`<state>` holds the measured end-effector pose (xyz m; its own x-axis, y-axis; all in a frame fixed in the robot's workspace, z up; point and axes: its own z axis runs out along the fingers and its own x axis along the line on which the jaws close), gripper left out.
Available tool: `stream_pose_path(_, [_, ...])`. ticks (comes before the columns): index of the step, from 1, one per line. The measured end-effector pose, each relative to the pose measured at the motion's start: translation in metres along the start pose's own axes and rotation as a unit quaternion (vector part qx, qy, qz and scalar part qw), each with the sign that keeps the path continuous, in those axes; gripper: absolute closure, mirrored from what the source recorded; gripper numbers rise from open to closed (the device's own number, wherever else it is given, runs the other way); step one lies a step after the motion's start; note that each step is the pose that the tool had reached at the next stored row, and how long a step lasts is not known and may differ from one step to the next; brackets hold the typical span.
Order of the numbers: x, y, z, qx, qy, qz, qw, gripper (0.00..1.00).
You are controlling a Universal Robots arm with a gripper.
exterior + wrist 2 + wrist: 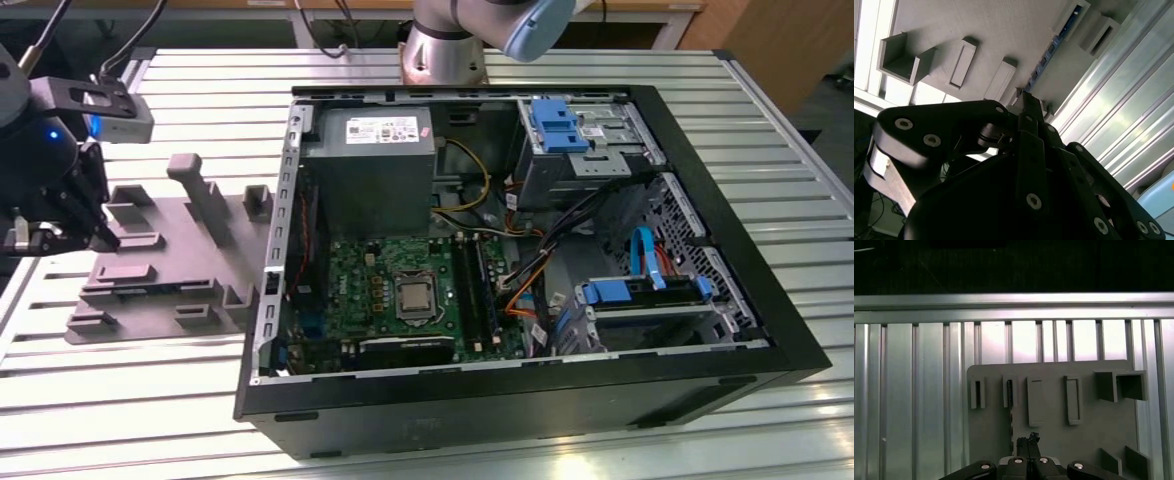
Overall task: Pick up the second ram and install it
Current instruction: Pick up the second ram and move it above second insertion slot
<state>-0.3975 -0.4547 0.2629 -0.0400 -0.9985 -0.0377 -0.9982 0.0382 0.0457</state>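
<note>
A grey plastic tray [167, 305] lies on the slatted metal counter [134, 400], and everything else is placed from it here. The second ram [1011, 420] stands on its long edge on the tray. Each end sits in a narrow slotted block of the tray, and the middle runs straight across the tray's flat face toward the pincer [1029, 439]. In the second wrist view the second ram [1046, 57] reads as a thin dark strip flecked with blue, leading right up to the fingertips [1025, 97].

The pincer hangs low over the tray and is clenched, with its tips pressed together and no gap between them (the links on either side are folded in to match). The tips hover above the ram's near end. They neither touch it nor catch its edge. In the exterior view the pincer [64, 240] hangs over the side of the tray farthest from the computer case [534, 400].

That case lies flat just beside the tray, on the exterior view's right of it, with its inside open to view. The grey power-supply box [367, 170] and the green board [387, 290] occupy the half of the case nearest the tray. The arm's base [447, 50] stands well apart from the tray, past the case's far wall.
</note>
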Motion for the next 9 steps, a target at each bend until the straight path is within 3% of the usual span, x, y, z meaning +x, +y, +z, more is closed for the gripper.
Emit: stream_pose_path(9, [0.0011,-0.0003,0.0051,-0.0001,-0.0007,-0.001,1.0,0.89])
